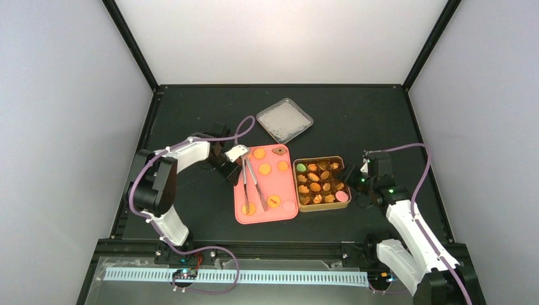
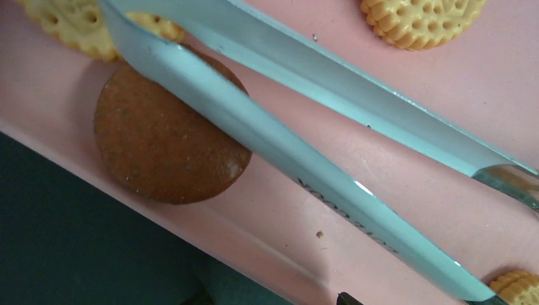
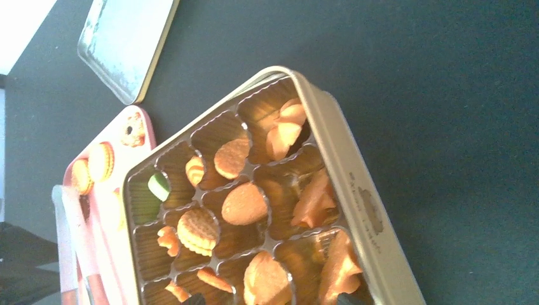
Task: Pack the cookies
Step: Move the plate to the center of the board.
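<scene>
Cookies (image 1: 265, 169): some loose on pink tray (image 1: 283, 185), others in gold tin (image 1: 321, 159) compartments, dark surface (image 1: 203, 206). Left tool (image 1: 236, 154): open, at tray's left edge, metal tongs (image 1: 253, 181) lying on tray. Right tool (image 1: 351, 178): spread, at tin's right edge.

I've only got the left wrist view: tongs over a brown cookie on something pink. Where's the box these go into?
Observer: An open gold tin sits just right of the pink tray in the top view.
Operator: Is anything in it?
Observer: Yes. The right wrist view shows divided compartments, and most of them hold cookies.
Operator: Where's the right arm?
Observer: The right gripper is at the tin's right edge.
</scene>
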You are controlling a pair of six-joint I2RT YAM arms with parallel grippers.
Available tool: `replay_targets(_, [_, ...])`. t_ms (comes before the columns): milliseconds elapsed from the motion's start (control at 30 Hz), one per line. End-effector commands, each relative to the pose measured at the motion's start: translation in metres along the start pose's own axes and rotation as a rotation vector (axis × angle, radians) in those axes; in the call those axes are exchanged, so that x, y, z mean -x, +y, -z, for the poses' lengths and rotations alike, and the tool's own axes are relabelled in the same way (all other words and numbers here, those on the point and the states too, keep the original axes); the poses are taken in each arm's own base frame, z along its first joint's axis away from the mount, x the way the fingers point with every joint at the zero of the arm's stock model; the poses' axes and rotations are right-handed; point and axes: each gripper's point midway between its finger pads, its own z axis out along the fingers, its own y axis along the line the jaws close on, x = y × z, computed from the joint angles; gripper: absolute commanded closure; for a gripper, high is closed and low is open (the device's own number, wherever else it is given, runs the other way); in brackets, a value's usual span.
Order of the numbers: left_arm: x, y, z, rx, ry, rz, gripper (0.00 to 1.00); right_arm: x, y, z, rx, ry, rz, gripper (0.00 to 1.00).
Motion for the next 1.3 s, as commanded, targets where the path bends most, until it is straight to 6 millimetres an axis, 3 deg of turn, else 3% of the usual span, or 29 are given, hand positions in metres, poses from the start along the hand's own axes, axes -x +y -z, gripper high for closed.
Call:
replay_targets(0, [-0.037, 0.032, -0.001, 0.160, 0.095, 0.006, 0.48, -0.011, 0.017, 0.002, 0.069, 0.040, -0.016, 0.47])
replay_targets(300, [-0.077, 0.071, 0.026, 0.275, 0.119, -0.009, 0.49, -0.042, 0.053, -0.012, 0.158, 0.132, 0.002, 0.49])
replay_targets(433, [-0.075, 0.079, 0.040, 0.296, 0.098, -0.020, 0.49, -0.050, 0.074, -0.013, 0.211, 0.165, 0.003, 0.49])
replay_targets(600, [-0.059, 0.081, 0.069, 0.289, 0.030, -0.017, 0.47, -0.044, 0.102, -0.003, 0.262, 0.174, 0.043, 0.48])
replay_targets(800, [-0.032, 0.052, 0.108, 0.184, -0.084, -0.049, 0.39, 0.016, 0.085, 0.017, 0.108, 0.010, 0.122, 0.42])
replay_targets(1000, [-0.015, 0.029, 0.129, 0.089, -0.159, -0.052, 0.33, 0.054, 0.025, 0.009, -0.090, -0.084, 0.082, 0.36])
replay_targets(1133, [-0.009, 0.029, 0.138, 0.109, -0.193, -0.053, 0.31, 0.054, -0.017, -0.002, -0.157, -0.095, 0.002, 0.34])
replay_targets(1267, [0.000, 0.032, 0.146, 0.124, -0.219, -0.053, 0.25, 0.034, -0.023, -0.017, -0.107, -0.027, -0.033, 0.34])
